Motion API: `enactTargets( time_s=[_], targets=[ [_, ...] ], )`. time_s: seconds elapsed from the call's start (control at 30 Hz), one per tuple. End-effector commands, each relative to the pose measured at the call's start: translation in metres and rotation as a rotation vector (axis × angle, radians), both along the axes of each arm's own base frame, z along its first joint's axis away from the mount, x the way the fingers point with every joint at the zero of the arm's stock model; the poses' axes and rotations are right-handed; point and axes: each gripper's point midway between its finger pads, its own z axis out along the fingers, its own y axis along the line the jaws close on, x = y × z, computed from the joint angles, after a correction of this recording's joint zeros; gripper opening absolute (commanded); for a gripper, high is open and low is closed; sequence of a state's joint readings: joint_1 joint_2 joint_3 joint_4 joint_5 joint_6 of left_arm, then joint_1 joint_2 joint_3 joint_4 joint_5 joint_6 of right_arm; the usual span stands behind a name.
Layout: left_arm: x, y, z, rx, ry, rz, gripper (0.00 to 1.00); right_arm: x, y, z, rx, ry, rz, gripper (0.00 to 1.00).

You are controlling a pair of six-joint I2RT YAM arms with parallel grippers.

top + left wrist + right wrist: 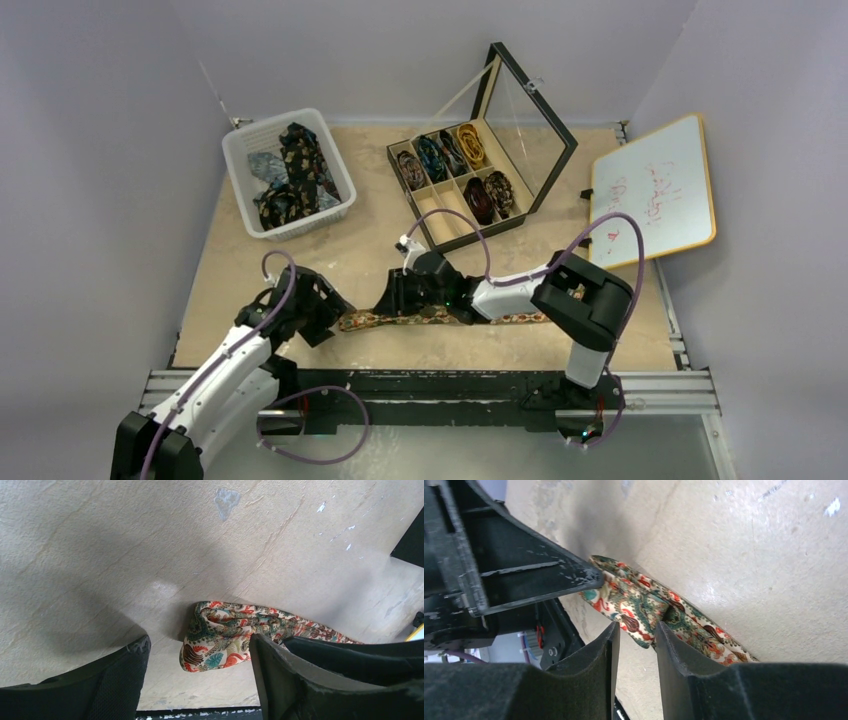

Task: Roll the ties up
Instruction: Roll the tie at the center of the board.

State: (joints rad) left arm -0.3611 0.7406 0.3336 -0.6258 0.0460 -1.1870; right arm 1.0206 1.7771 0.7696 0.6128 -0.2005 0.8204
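One of the ties (520, 318), cream with a red and teal paisley print, lies stretched along the near part of the table. Its left end is folded over on itself (220, 640). My left gripper (325, 322) is open, and that folded end lies on the table between its fingers (125, 675), closer to the right one. My right gripper (390, 297) reaches in from the right with its jaws a narrow gap apart. Its fingertips (664, 635) sit at the edge of the fold (639, 610), and nothing is pinched between them. The left gripper's finger (539, 575) shows just beyond.
A white basket (240, 150) at the back left holds several loose ties (295, 165). A black compartment box (440, 235) with its glass lid raised holds several rolled ties (470, 145). A whiteboard (655, 190) leans at the right.
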Motion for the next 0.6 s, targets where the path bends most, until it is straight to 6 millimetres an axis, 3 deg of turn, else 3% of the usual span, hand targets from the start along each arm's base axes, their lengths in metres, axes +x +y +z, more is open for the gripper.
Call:
enactTargets(
  time_s=[0.0, 0.27, 0.57],
  targets=[
    [-0.007, 0.002, -0.009, 0.019, 0.027, -0.026, 0.68, 0.005, 0.005, 0.0, -0.021, 0.046, -0.037, 0.34],
    [-0.007, 0.002, -0.009, 0.02, 0.025, -0.027, 0.63, 0.008, 0.002, -0.017, -0.077, 0.067, -0.059, 0.3],
    [-0.004, -0.005, -0.007, -0.003, -0.015, -0.08, 0.56, 0.009, -0.006, -0.041, -0.146, 0.097, -0.078, 0.16]
  ],
)
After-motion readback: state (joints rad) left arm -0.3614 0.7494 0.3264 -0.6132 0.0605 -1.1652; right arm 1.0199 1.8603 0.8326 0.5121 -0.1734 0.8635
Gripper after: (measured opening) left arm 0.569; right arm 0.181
